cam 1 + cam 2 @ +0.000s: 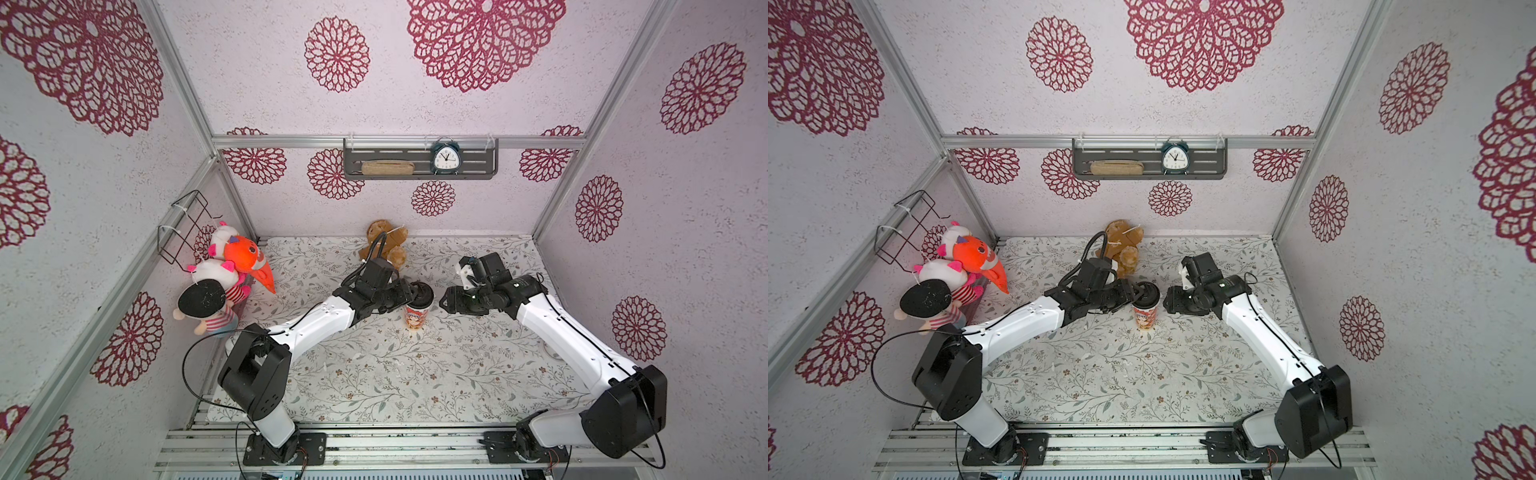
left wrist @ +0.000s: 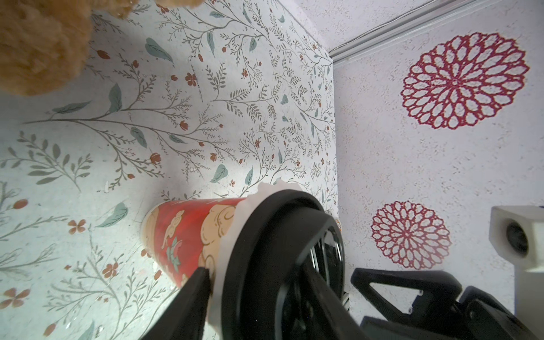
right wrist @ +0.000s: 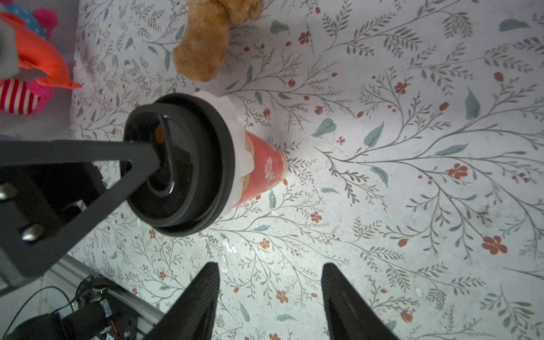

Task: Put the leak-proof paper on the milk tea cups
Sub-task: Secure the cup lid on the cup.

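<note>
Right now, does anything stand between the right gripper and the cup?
Nothing visible does. The right gripper is open, with only bare table between it and the cup. The cup's top is taken, though: the lid sits over the paper, and the left fingers pinch the lid's edge from the opposite side.

Glossy plastic lid [image 3: 200, 188], thin whitish leak-proof paper [image 3: 234, 116], smooth paper cup [image 3: 265, 167]

Robot lab test booth: aluminium frame [image 1: 282, 142], flower-print wallpaper panels [image 1: 249, 83], two arms [image 1: 307, 328] on base rails [image 1: 395, 446], plush toys [image 1: 241, 257].
</note>
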{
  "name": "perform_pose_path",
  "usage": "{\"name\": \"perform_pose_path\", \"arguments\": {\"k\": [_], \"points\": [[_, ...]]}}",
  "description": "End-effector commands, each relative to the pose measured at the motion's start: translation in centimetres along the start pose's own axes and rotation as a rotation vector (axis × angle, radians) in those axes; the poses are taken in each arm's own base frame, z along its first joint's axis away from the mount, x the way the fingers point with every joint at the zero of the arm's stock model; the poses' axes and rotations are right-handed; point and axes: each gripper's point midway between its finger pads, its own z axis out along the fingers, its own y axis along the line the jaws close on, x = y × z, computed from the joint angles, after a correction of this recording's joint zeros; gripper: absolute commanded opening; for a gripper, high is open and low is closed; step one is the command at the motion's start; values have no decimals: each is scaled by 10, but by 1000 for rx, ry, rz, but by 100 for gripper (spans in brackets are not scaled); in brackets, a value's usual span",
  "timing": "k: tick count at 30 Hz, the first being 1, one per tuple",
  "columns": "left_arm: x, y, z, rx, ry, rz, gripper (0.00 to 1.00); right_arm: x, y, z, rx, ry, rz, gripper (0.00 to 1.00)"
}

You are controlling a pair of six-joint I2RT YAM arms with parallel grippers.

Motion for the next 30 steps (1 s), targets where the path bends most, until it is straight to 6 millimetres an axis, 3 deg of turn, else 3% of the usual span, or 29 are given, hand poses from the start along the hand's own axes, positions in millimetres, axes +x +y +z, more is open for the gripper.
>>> {"name": "perform_pose_path", "arguments": {"k": [1,15,30], "points": [[55,99,13,-337,189,-43,52,-6,9,-4,-55,7,-62,58],[58,102,11,-344,186,-49,52,-38,7,8,-69,-6,-54,53],[61,104,12,-339,183,-59,52,-42,8,23,-87,8,-33,51]]}}
